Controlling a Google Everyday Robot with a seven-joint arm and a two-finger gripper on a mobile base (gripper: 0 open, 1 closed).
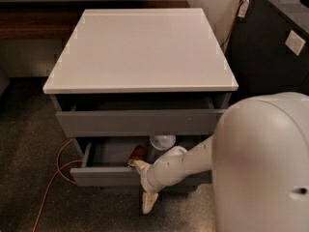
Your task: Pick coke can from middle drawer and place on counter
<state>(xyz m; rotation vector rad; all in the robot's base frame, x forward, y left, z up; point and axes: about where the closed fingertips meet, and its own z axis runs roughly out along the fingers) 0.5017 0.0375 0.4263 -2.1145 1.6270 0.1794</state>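
The open middle drawer (104, 176) holds the coke can (138, 153) near its front. Just right, the end effector (145, 184) hangs released, fingers spread across the drawer front. Closing here would likely pinch that front, or knock the can toward the white bowl (162, 141).

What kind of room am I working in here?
Probably an office or lab test area: a grey drawer cabinet with a white counter, carpet floor, an orange cable. The gripper is at the middle drawer, beside the coke can.
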